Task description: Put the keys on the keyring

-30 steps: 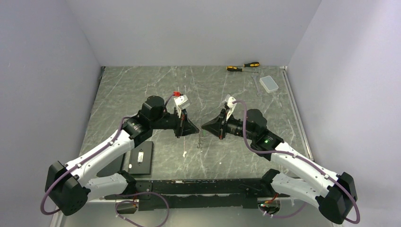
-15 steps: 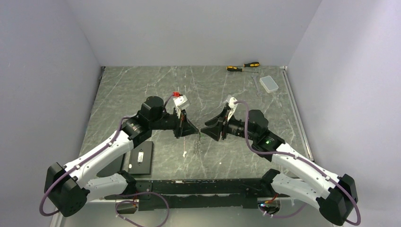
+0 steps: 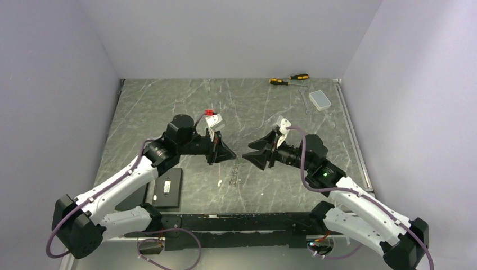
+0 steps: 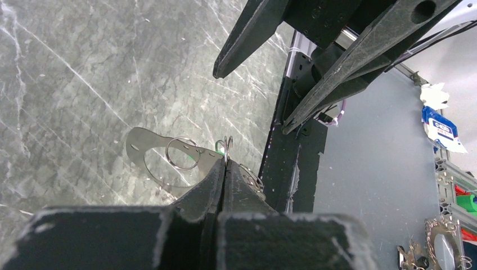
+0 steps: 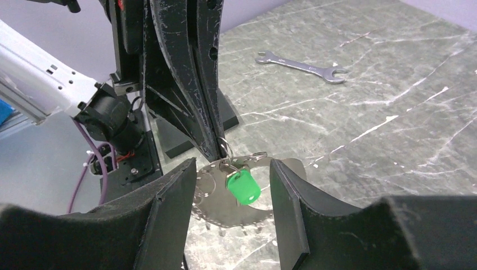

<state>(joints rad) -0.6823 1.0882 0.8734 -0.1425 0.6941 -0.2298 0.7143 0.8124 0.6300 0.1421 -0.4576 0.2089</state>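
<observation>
While the left gripper (image 3: 232,156) is clamped shut, its fingertips (image 5: 216,147) pinch the top of the keyring (image 5: 225,216) at a small wire loop, and the ring hangs below them above the table.

- Keyring: thin grey metal ring with a toothed rim, hanging upright between the two arms, mid-table.
- Key (image 5: 243,187): bright green head, hanging just in front of the keyring's upper part, below the left fingertips. How it is attached cannot be made out.
- Right gripper (image 3: 247,152): jaws parted, one finger (image 5: 171,216) on each side of the green key, touching neither key nor ring.
- Table (image 3: 169,107): grey marbled top.
- Open-ended wrench (image 5: 298,66): silver, flat on the table, well apart from the grippers.
- Screwdrivers (image 3: 289,80): two, yellow and black, at the far edge.
- Clear plastic box (image 3: 321,99): far right, beside the wrench.
- Flat black box (image 3: 169,188): near the left arm.
</observation>
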